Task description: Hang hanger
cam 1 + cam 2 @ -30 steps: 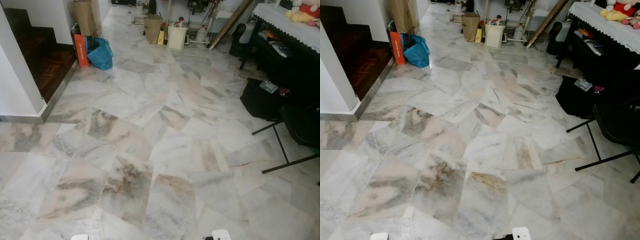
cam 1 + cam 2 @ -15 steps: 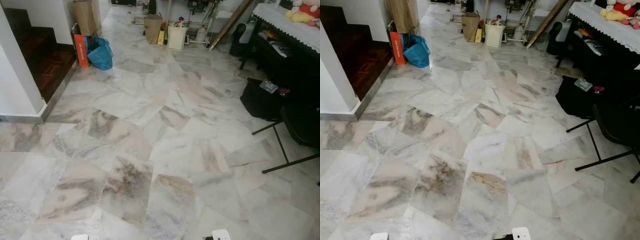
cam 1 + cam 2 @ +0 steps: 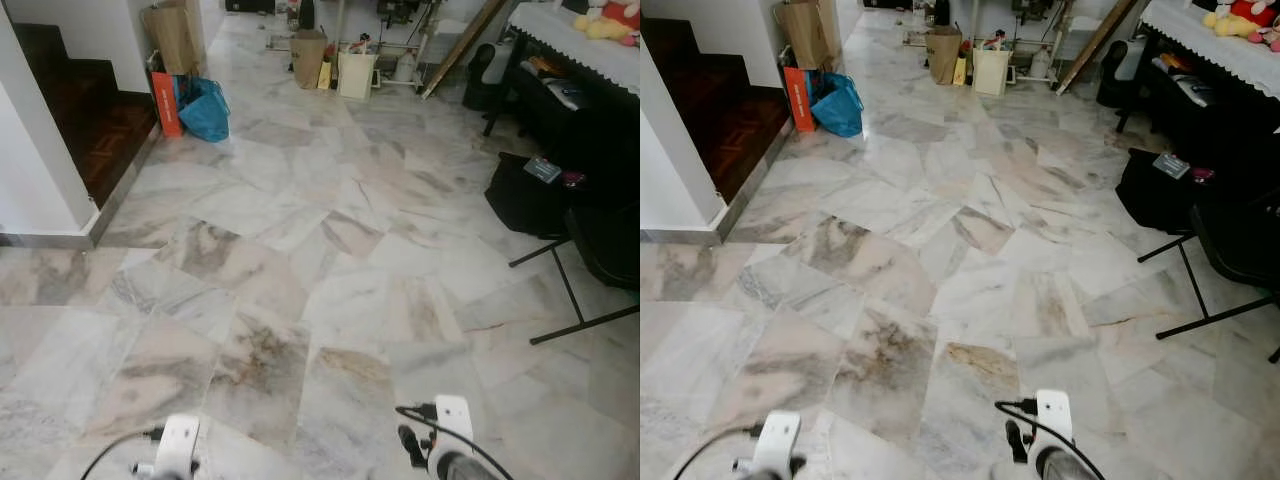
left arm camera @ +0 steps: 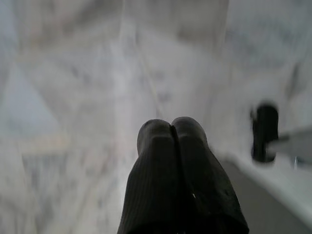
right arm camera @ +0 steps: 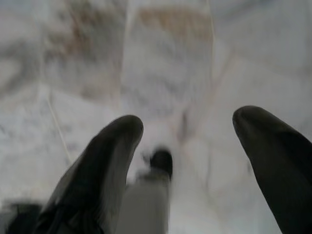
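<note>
Task barely begun: left gripper (image 4: 171, 127) pressed closed and empty, right gripper (image 5: 187, 126) spread wide, marble floor (image 3: 330, 230) beneath both, no hanger grasped.

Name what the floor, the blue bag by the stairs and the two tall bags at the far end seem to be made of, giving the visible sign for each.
Floor: polished marble or marble-look tile, veined grey and pink, with a faint sheen.
Blue bag: likely thin plastic or woven fabric; it slumps and creases.
Tall bags: probably brown kraft paper, standing stiff and matte.
</note>
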`<state>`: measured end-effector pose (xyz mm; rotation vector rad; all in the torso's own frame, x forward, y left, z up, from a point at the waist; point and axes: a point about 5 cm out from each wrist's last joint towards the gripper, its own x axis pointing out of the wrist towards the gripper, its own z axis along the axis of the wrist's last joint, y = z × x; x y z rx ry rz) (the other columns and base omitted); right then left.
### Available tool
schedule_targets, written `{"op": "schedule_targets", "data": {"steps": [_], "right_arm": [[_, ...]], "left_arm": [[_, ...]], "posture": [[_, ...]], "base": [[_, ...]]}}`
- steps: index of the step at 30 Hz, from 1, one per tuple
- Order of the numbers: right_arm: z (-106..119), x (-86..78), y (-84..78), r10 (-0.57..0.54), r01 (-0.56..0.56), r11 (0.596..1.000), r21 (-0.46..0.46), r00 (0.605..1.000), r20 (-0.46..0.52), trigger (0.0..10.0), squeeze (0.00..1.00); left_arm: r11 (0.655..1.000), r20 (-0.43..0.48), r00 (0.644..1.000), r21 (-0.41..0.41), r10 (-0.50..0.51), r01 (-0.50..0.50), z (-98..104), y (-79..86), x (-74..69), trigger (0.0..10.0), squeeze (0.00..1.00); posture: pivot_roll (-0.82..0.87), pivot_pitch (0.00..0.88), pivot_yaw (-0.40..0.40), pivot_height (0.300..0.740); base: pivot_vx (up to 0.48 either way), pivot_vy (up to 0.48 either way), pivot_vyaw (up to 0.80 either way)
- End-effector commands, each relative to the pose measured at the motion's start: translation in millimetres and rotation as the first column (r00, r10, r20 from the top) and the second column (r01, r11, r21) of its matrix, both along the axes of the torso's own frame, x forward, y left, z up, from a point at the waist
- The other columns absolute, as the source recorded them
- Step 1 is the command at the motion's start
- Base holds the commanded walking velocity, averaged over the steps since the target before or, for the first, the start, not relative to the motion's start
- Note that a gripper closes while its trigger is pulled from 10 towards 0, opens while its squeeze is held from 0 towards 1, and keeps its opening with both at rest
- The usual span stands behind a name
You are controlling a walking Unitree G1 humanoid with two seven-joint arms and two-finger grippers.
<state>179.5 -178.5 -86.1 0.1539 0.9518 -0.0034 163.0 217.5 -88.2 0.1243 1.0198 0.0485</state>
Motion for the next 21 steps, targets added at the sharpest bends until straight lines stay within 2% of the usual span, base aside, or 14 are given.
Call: {"op": "schedule_targets", "data": {"steps": [1, 17, 18, 21], "right_arm": [[0.9, 2.0, -0.4, -0.014, 0.014, 1.0, 0.009, 1.0, 0.003, 10.0, 0.0], [0.7, 2.0, 2.2, -0.024, 0.024, 0.999, 0.024, 1.0, 0.004, 10.0, 0.0], [0.8, 2.3, 2.6, -0.024, 0.024, 0.999, 0.025, 1.0, 0.005, 10.0, 0.0], [1.1, 3.2, 3.9, -0.02, 0.019, 0.999, 0.028, 1.0, 0.006, 10.0, 0.0]], "left_arm": [[1.0, 0.0, 1.0, 0.013, -0.016, 0.016, 1.1, -1.2, 3.5, 10.0, 0.0], [0.999, 0.03, 0.999, 0.015, 0.032, -0.032, 3.0, 2.4, 5.8, 10.0, 0.0], [1.0, 0.024, 0.999, 0.017, 0.022, -0.023, 2.9, 2.3, 5.8, 10.0, 1.0], [1.0, 0.022, 1.0, 0.027, 0.009, -0.01, 3.2, 2.4, 6.4, 10.0, 1.0]], "posture": [[0.04, 0.0, -0.079, 0.74], [0.05, 0.0, -0.076, 0.74], [0.05, 0.0, -0.076, 0.74], [0.06, 0.0, -0.078, 0.74]], "base": [[0.0, 0.0, 0.0], [0.0, 0.0, 0.0], [0.0, 0.0, 0.0], [0.0, 0.0, 0.0]]}}
